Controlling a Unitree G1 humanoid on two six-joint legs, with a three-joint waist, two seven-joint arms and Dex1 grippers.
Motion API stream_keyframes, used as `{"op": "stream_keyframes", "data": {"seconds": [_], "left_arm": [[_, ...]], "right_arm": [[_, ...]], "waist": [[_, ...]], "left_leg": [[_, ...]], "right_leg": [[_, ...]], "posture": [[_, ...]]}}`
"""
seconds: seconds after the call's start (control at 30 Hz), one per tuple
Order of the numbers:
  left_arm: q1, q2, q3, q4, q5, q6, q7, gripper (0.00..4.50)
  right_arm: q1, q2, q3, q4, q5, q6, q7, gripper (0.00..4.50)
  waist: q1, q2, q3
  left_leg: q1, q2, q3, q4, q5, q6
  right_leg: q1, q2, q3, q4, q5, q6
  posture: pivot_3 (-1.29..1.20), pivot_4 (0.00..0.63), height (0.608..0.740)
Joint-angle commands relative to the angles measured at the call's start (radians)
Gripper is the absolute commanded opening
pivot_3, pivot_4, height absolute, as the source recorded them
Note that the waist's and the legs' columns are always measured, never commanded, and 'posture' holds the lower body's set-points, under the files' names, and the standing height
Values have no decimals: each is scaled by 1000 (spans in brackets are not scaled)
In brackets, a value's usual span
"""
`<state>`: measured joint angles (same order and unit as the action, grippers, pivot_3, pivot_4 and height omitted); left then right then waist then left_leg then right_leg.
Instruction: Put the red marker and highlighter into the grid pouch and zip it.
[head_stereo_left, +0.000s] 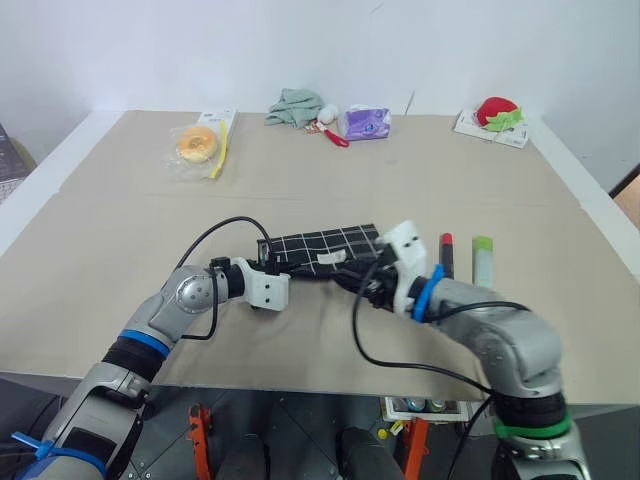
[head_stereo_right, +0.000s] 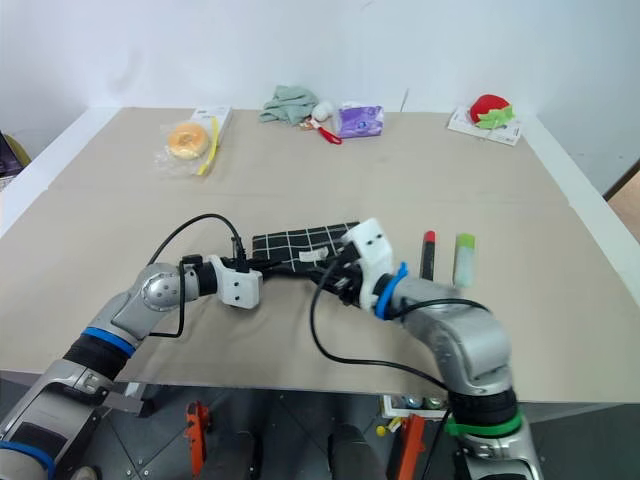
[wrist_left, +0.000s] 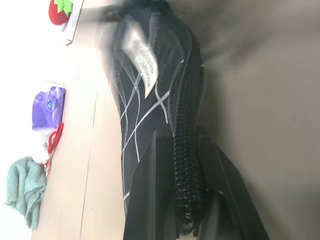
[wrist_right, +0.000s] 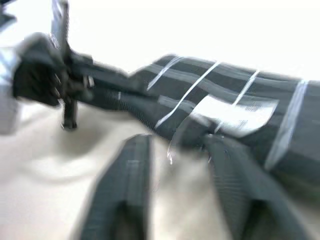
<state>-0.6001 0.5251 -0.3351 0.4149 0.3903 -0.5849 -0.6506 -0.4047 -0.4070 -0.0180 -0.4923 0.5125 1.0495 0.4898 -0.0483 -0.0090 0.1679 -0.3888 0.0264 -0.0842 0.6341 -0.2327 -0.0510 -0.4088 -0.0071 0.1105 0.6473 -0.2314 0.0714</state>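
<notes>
both grippers meet at the grid pouch (head_stereo_left: 322, 247) mid-table: left gripper (head_stereo_left: 268, 262) clamped on its zipper end, right gripper (wrist_right: 177, 150) open beside the label, so the limp pouch could sag shut while the red marker (head_stereo_left: 446, 254) and highlighter (head_stereo_left: 482, 259) lie outside, just right.

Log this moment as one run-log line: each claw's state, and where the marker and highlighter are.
left claw: shut on grid pouch | right claw: open beside pouch | red marker, highlighter: on table, outside pouch

Probably a lab: bare white walls, cardboard-covered test table (head_stereo_left: 120, 200).
</notes>
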Motion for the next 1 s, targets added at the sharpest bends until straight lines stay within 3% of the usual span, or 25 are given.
{"op": "stream_keyframes", "data": {"seconds": [0.03, 0.07, 0.1, 0.2, 0.4, 0.97, 1.0], "left_arm": [[16, -8, -28, 15, -9, -13, -16, 0], [13, -8, -27, 17, -10, -13, -17, 0], [11, -8, -25, 17, -12, -13, -18, 0], [6, -10, -25, 21, -15, -13, -19, 0], [10, -17, -25, 16, -22, -9, -20, 0], [9, -25, -22, 10, -30, -2, -15, 0], [8, -26, -22, 11, -30, -3, -15, 0]], "right_arm": [[2, -21, -124, -87, 124, -6, 49, 3856], [-1, -27, -161, -89, 148, -6, 47, 4347], [-15, -27, -199, -67, 138, -9, 10, 4437], [-53, -26, -242, 22, 50, -20, -128, 4437], [-79, -16, -208, 161, -129, 68, -363, 4437], [6, -26, -165, 251, -234, 75, -377, 4437], [6, -32, -161, 249, -235, 68, -369, 4051]], "waist": [[0, 0, 0], [0, 0, 0], [0, 0, 0], [0, 0, 0], [1, 0, 0], [0, 1, 0], [0, 1, 0]], "left_leg": [[0, 0, 0, 0, 0, 0], [0, 0, 0, 0, 0, 0], [1, 0, 0, 0, 0, 0], [0, 0, 1, 0, 0, 0], [0, 0, 0, -1, 0, 0], [1, 0, 0, -1, -1, 1], [1, 0, 0, -1, -1, 1]], "right_leg": [[0, 0, 0, 0, 0, 0], [0, 1, 0, 0, 0, -1], [0, 0, 0, 0, 0, -1], [0, 0, 0, 0, 0, 0], [0, 0, 0, 0, -1, -1], [0, 0, 1, 0, -1, -1], [0, 0, 1, 0, -1, -1]], "posture": [[0, 150, 739], [0, 150, 739], [0, 150, 739], [0, 150, 739], [0, 150, 739], [0, 150, 739], [0, 150, 739]]}}
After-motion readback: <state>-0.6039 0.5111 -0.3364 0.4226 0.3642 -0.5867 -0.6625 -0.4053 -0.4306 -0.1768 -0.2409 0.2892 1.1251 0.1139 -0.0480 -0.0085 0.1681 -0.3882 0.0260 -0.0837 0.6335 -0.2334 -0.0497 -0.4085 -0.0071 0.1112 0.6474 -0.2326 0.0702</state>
